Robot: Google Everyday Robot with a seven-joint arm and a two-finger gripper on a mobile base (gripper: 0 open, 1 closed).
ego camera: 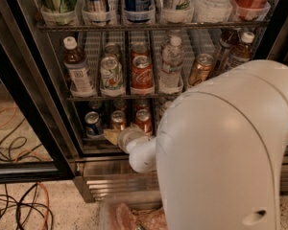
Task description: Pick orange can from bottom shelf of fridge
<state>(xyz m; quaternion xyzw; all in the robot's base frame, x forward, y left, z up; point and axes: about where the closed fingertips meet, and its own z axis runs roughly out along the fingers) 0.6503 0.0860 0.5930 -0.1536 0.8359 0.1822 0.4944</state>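
- Orange can (117,120): upright at the front of the bottom shelf (91,146) of the fridge (110,177), between a blue can (92,124) and a red can (143,120).
- Claw (113,136): just in front of the orange can; whether it is spread or closed cannot be told.

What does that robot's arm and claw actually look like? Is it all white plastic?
Mostly, yes. The arm is a bulky, smooth white shell with rounded joints and one small dark hole low down, narrowing to a white cylindrical wrist. The claw, at the front of the bottom shelf, looks tan. No cables or markings show on it.
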